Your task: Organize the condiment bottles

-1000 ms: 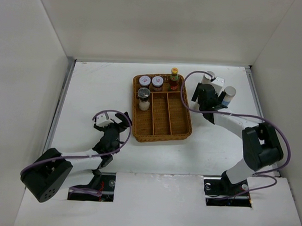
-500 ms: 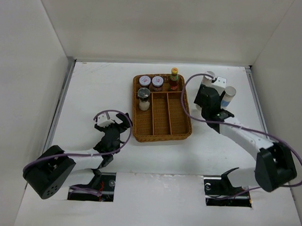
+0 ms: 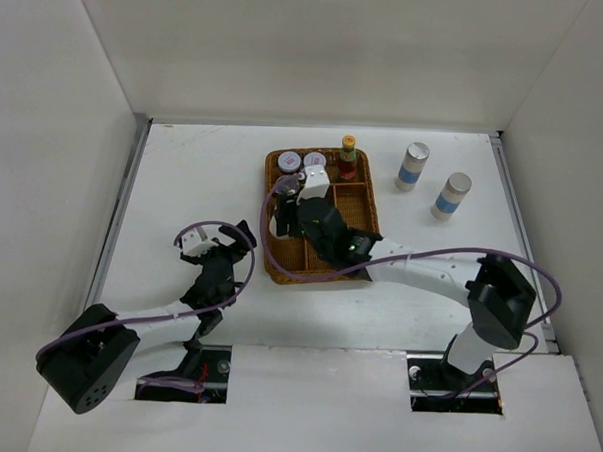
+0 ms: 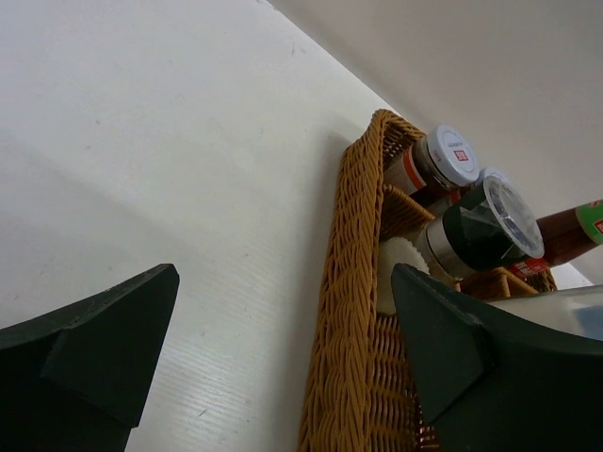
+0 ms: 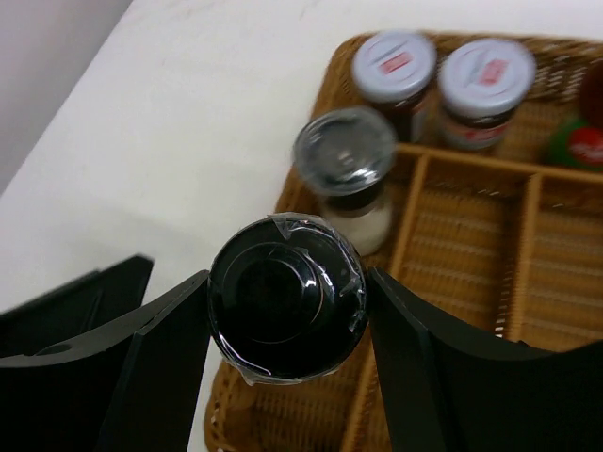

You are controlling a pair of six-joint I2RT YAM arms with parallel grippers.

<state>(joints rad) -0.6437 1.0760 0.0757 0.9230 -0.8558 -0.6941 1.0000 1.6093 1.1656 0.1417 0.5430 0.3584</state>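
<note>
Four bottles (image 5: 344, 155) in tray (image 4: 344, 282) | right jaws grip black-capped bottle (image 5: 283, 297) | left jaws parted, empty

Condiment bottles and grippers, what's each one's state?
Black-capped bottle: held over wicker tray.
Right gripper: shut on that bottle.
Left gripper: open, empty.
Grey-lidded jar: upright in tray.
Two pink-white-lidded jars: upright in tray.
Yellow-capped sauce bottle: upright in tray.
Two silver-capped shakers: upright on table.

The black-capped bottle (image 5: 286, 297) shows only its cap; the sauce bottle (image 5: 586, 139) is cut off.
</note>
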